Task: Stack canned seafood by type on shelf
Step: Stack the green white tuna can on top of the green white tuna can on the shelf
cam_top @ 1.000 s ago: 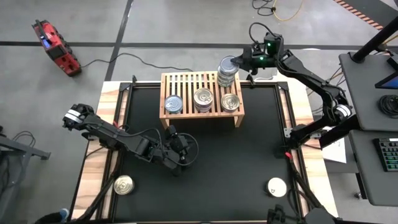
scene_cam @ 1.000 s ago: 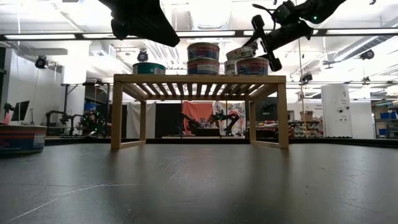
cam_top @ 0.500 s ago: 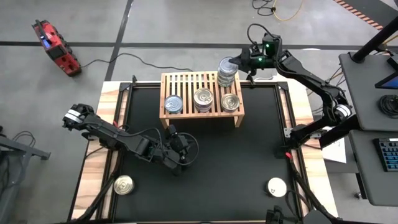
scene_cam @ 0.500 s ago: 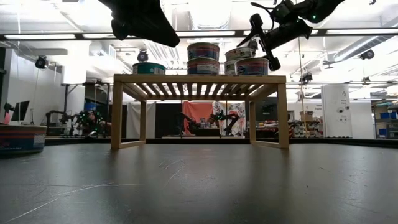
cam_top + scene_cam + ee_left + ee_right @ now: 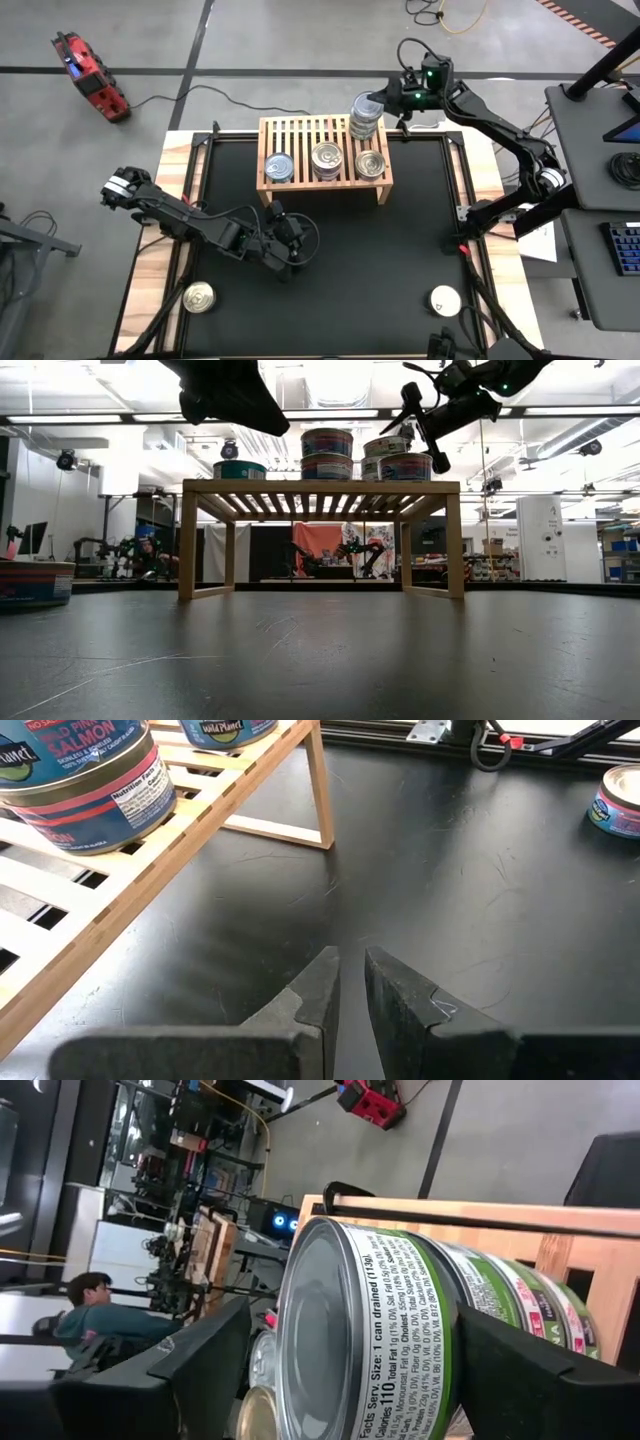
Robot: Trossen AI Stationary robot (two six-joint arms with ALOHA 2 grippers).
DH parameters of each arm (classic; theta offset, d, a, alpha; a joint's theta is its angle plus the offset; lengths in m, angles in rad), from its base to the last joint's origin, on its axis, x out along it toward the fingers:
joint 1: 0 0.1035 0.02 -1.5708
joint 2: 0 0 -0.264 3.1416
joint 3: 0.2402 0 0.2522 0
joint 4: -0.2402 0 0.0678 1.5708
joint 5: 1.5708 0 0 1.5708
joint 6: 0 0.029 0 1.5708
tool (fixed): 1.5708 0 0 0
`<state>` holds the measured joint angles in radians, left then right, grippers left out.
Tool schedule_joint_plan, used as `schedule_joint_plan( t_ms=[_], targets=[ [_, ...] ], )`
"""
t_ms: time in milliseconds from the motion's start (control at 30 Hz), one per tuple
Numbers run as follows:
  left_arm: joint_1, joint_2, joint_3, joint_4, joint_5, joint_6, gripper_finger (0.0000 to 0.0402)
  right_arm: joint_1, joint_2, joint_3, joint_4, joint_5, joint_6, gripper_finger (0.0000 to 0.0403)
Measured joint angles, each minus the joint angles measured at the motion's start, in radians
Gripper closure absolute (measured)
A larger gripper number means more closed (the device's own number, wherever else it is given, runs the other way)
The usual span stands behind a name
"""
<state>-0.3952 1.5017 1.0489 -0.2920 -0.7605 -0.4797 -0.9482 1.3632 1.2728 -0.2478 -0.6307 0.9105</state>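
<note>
The light-wood shelf (image 5: pixel 325 155) carries three tins along its near edge (image 5: pixel 279 167) (image 5: pixel 327 157) (image 5: pixel 371 163). A stack of green-labelled tins (image 5: pixel 366 115) stands on its far right corner. My right gripper (image 5: pixel 384 100) is open at that stack's top tin (image 5: pixel 390 1340). One finger is above the lid and one (image 5: pixel 540 1370) lower, beside the stack. A gap shows between the lid and the upper finger (image 5: pixel 205 1355). The top tin (image 5: pixel 392 446) sits tilted on the stack. My left gripper (image 5: pixel 350 982) is shut and empty, hovering over the mat near the shelf's near side.
Two loose tins stand on the black mat, one near the left near corner (image 5: pixel 199 296) and one near the right near corner (image 5: pixel 444 298). A pink-labelled salmon tin (image 5: pixel 85 780) shows on the shelf slats. A person (image 5: pixel 95 1315) sits in the room beyond.
The top tin of the far right stack is still tilted on the tins below it. My right gripper has shifted slightly toward the table's left, over the shelf's far right corner.
</note>
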Motion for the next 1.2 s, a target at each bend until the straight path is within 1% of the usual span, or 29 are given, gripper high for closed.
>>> schedule_joint_plan(
  t_ms=[233,633,967,1200],
  targets=[
    [0.005,0.0,0.0,0.0,0.0,0.0,0.0365,0.013,-0.001,0.0,0.0,0.043,-0.052,0.0108],
    [0.008,0.0,0.0,0.0,0.0,0.0,0.0365,0.052,-0.002,0.001,0.001,0.128,-0.087,0.0095],
    [0.009,0.0,0.0,0.0,0.0,-0.004,0.0365,0.055,-0.002,0.001,-0.001,0.169,-0.101,0.0105],
    [0.009,0.0,0.0,0.0,0.0,-0.003,0.0365,0.061,-0.002,0.001,0.0,0.19,-0.118,0.0094]
  ],
)
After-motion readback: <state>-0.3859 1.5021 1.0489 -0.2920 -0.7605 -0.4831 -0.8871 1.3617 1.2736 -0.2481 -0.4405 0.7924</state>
